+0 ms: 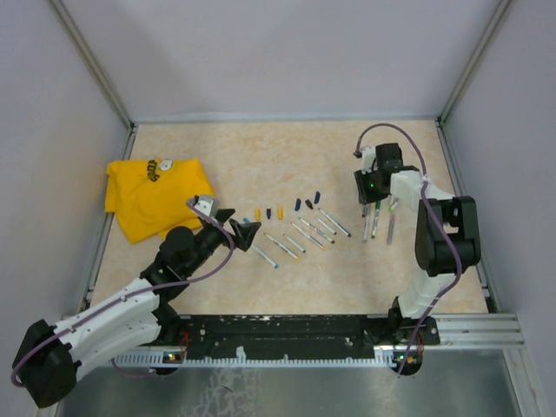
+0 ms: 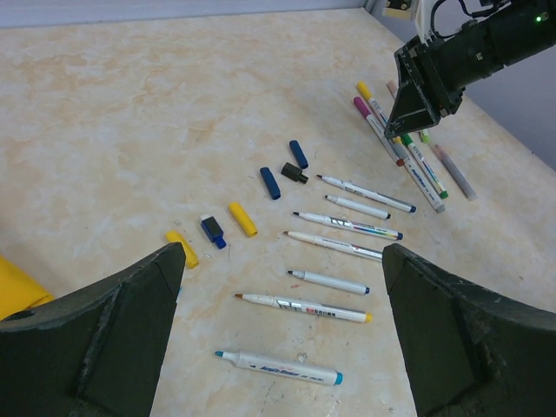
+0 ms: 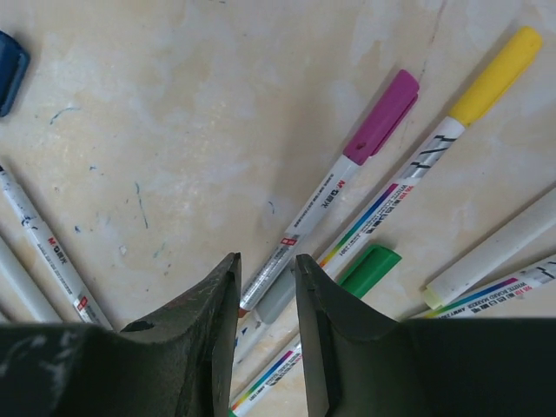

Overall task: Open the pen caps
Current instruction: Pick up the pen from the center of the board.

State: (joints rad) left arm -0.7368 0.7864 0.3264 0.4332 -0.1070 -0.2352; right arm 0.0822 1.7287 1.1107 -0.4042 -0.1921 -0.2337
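Right wrist view: the right pincer (image 3: 265, 265) stands narrowly apart astride the tail of a pen barrel (image 3: 304, 221); whether it clamps, I cannot tell. That pen's magenta cap (image 3: 382, 115), still on, lies to the upper right, with a yellow cap (image 3: 495, 74) and a green cap (image 3: 369, 269) beside it. Left wrist view shows the left pincer (image 2: 282, 339) spread wide and holding nothing, with loose caps (image 2: 242, 219) in a row beyond it. The top view shows bare desk (image 1: 261, 156) above, the wall (image 1: 512, 174) near the right pincer, and a yellow cloth (image 1: 152, 195) at left.
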